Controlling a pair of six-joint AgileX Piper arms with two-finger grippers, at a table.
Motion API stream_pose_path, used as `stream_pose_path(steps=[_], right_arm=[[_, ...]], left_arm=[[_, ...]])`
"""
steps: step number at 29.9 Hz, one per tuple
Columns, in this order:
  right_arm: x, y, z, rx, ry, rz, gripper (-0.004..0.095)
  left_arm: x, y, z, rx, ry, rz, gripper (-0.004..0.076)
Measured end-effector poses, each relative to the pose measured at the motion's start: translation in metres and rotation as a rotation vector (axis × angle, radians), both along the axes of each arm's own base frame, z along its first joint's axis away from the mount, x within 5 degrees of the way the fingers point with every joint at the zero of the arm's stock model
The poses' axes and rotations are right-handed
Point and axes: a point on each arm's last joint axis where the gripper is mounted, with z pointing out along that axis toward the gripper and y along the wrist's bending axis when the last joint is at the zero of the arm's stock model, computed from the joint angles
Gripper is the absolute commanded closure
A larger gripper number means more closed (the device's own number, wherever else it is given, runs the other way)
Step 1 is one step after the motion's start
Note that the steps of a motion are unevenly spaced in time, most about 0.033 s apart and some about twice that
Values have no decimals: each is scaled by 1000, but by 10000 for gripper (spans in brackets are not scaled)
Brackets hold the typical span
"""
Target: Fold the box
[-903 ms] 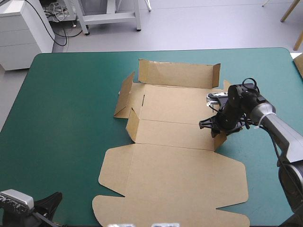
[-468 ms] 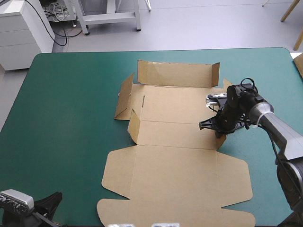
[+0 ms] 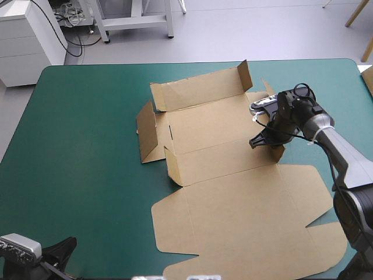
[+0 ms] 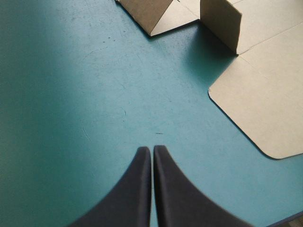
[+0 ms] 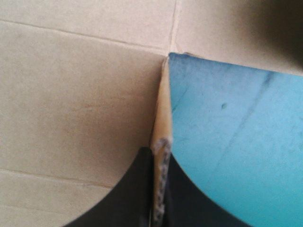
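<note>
Overall light: bright and even in the high view, diffuse from above, with soft-edged shadows on the teal-green table cover (image 3: 87,146).
Box shadows: the raised walls of the cut brown cardboard box (image 3: 233,216) throw narrow, soft shadows at their feet.
Left wrist view: the cover is dim beside the black-fingered left gripper (image 4: 152,156) on the side away from the box, and brightens toward the board.
Wall foot: a darker patch lies under the nearest upright wall there.
Right wrist view: board and cover are brightly lit, and deep shadow darkens the board well ahead of the black-fingered right gripper (image 5: 160,156).
</note>
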Motion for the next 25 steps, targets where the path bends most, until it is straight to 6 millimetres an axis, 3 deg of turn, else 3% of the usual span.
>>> stream_pose_path(steps=[5, 10, 19, 25], right_arm=[[23, 9, -2, -20, 29, 105, 929], [35, 44, -4, -52, 6, 302, 930], [23, 131, -6, -82, -37, 663, 930], [4, 173, -1, -101, -69, 852, 930]], left_arm=[[0, 0, 0, 0, 0, 0, 731], [0, 0, 0, 0, 0, 0, 731], [0, 0, 0, -2, 2, -2, 731], [0, 0, 0, -2, 2, -2, 731]])
